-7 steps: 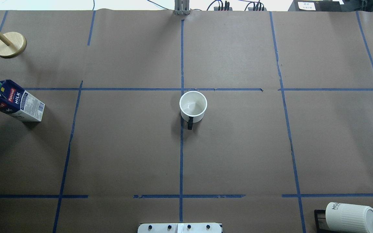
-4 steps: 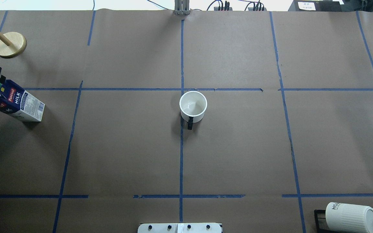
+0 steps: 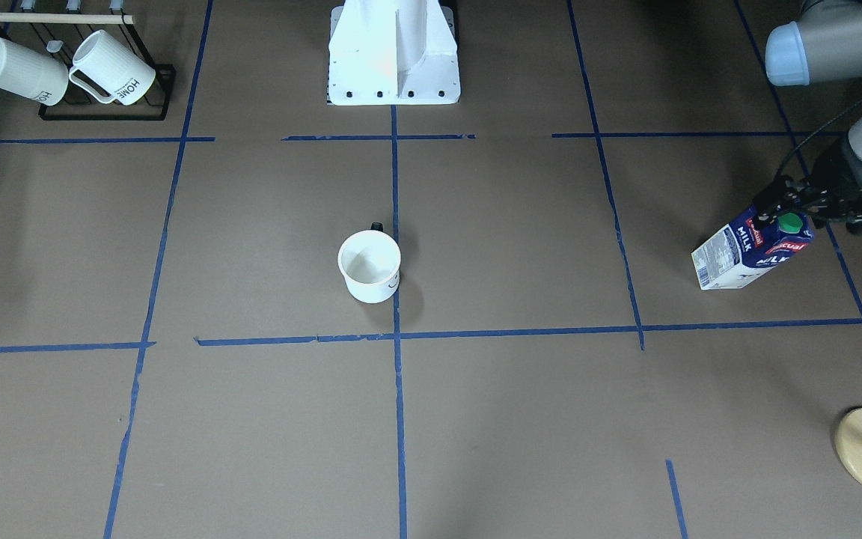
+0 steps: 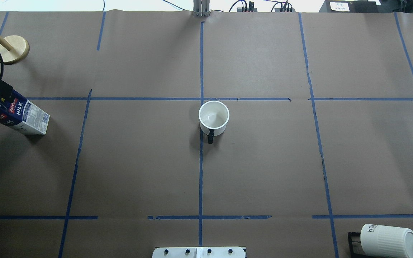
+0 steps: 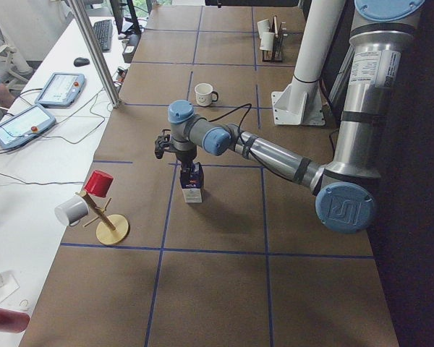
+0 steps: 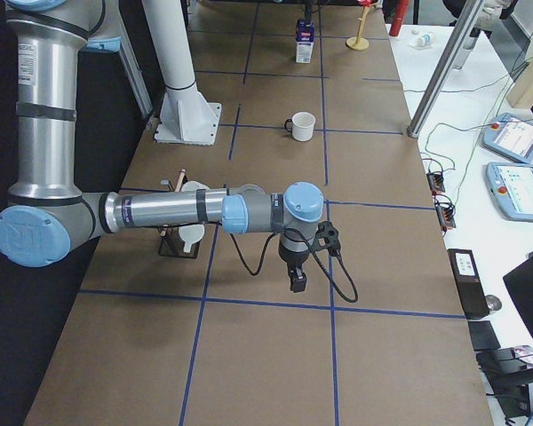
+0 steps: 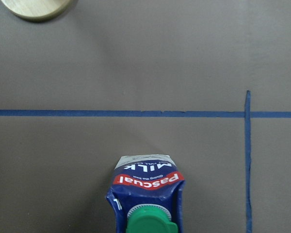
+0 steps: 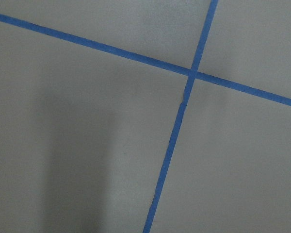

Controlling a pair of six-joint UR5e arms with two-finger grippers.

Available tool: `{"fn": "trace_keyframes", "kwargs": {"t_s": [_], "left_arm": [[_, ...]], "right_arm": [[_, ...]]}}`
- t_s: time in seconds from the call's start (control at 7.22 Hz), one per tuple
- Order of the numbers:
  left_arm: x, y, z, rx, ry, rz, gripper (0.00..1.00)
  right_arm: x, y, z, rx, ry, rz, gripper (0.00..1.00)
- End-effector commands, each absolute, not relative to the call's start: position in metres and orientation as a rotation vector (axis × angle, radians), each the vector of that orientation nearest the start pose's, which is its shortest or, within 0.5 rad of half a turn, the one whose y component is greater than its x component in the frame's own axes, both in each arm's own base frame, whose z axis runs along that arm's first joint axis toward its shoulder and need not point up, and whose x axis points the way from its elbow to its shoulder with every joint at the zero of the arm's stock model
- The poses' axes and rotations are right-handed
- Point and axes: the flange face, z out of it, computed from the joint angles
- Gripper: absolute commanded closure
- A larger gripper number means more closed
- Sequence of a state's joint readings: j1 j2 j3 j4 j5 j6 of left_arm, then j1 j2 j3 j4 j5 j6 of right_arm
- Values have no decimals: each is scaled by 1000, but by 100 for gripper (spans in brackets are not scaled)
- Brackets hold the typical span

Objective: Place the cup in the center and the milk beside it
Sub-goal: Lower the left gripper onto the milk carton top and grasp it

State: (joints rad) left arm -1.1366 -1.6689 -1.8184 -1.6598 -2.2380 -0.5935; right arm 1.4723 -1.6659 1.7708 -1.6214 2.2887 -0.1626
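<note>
Milk [image 3: 738,258], boxy carton w/ round green cap [image 3: 790,222], under left gripper [image 3: 784,203]; grip unclear, likewise right gripper [image 6: 298,282].

A table [image 4: 264,172] papered in brown, crossed by blue tape lines [image 4: 200,179], with a white desk [image 5: 50,155] alongside.

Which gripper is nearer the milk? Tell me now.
Left. The left gripper is right above the top of the milk; the right gripper hangs far off, near the table's opposite end.
</note>
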Motion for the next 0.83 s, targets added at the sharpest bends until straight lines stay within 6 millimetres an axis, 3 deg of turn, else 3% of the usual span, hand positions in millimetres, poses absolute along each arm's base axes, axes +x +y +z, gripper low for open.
{"fn": "trace_keyframes", "kwargs": {"t_s": [0.0, 0.14, 0.28, 0.42, 0.69], "left_arm": [[163, -518, 492, 58, 779, 4, 8], [164, -519, 488, 63, 780, 8, 42], [165, -517, 480, 72, 790, 14, 55], [165, -517, 477, 74, 792, 15, 65], [172, -532, 449, 90, 801, 19, 68]], "right_arm": [[23, -457, 615, 74, -718, -270, 0], [23, -457, 615, 74, -718, -270, 0], [23, -457, 615, 74, -718, -271, 0], [23, -456, 616, 73, -718, -271, 0], [23, -453, 616, 70, -720, -267, 0]]}}
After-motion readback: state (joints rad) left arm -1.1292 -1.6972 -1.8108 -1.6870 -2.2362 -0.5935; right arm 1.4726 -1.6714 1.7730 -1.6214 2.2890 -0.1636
